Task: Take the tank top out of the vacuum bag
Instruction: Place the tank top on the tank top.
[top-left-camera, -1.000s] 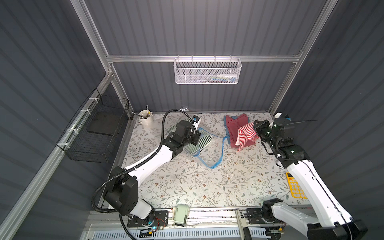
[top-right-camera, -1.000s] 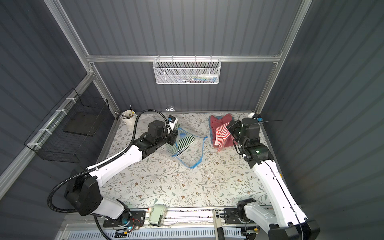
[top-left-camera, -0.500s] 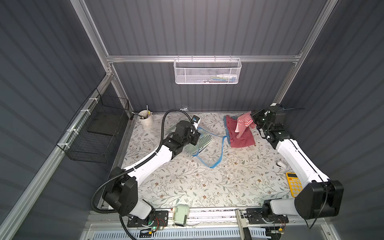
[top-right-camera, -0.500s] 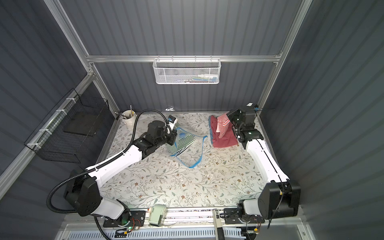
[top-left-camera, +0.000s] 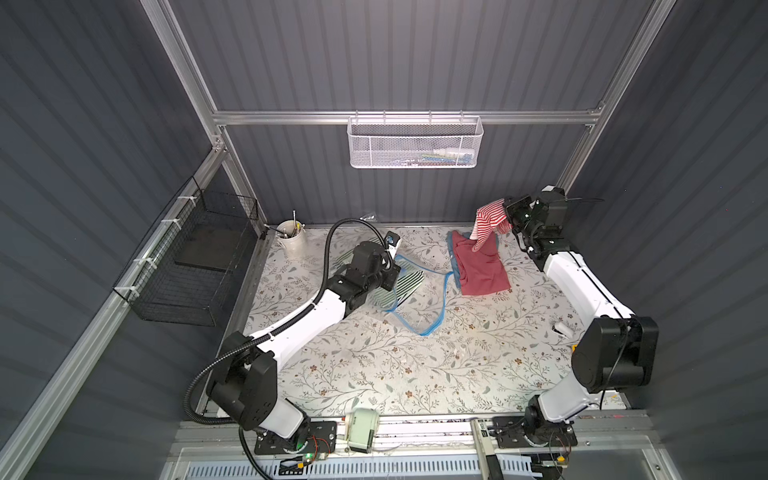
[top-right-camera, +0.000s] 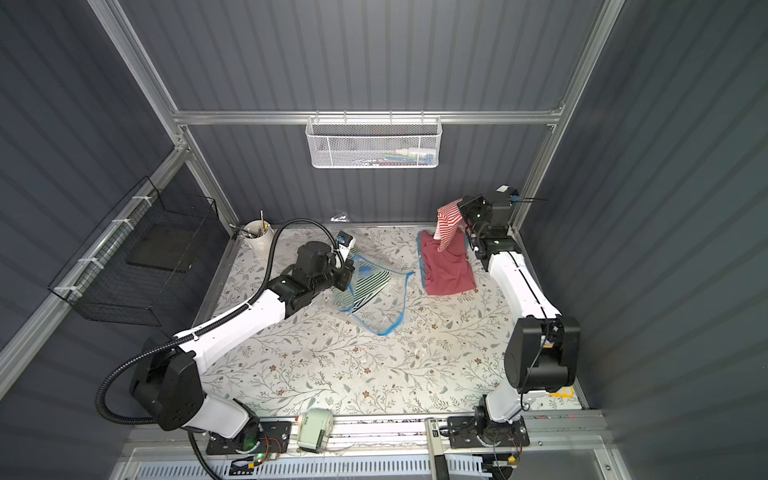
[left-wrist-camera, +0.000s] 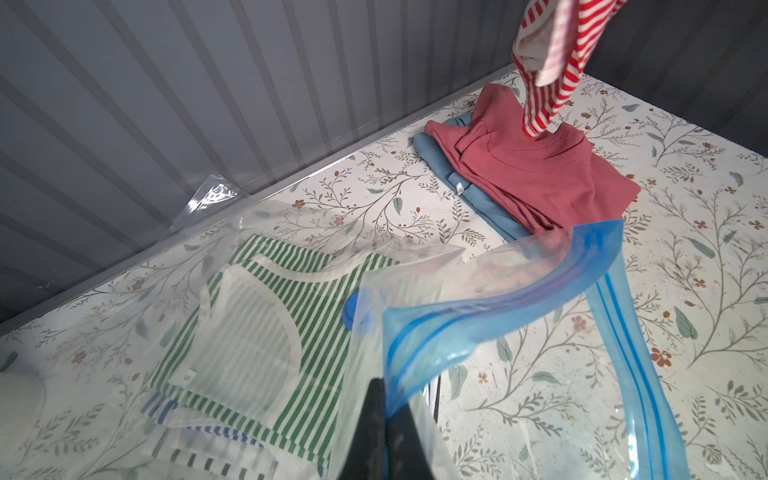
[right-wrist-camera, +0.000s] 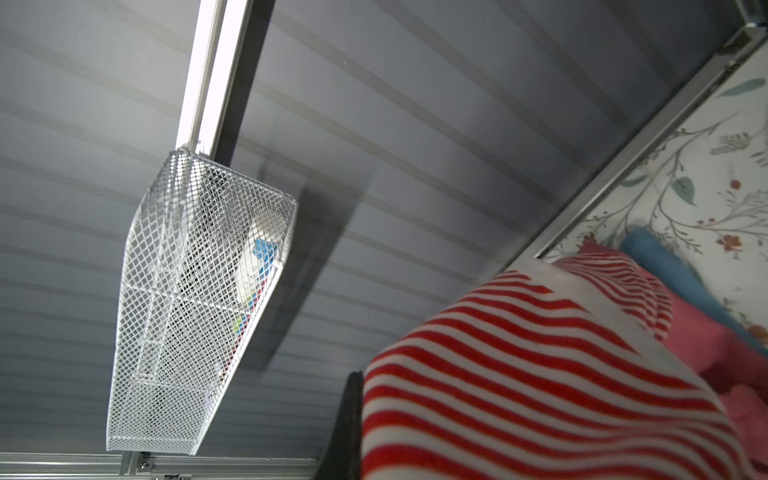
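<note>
Floral table (top-left-camera: 374, 365) inside grey walls. My left pincer (left-wrist-camera: 384, 415) is clamped on the bag (left-wrist-camera: 457, 299) at its blue zip edge, far centre-left; a green-striped top (left-wrist-camera: 257, 316) lies inside. My right pincer (top-left-camera: 509, 212) grips a red-striped top (top-left-camera: 486, 222), raised over a red shirt (top-left-camera: 482, 270), far right.

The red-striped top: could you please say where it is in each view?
In a top view: the red-striped top hangs at the back, on the right arm's side.
In a top view: the top, same place.
Left wrist: the top dangles over the red shirt, beyond the bag.
Right wrist: the top close up, before the shirt.
Shared landmark: the red shirt.
</note>
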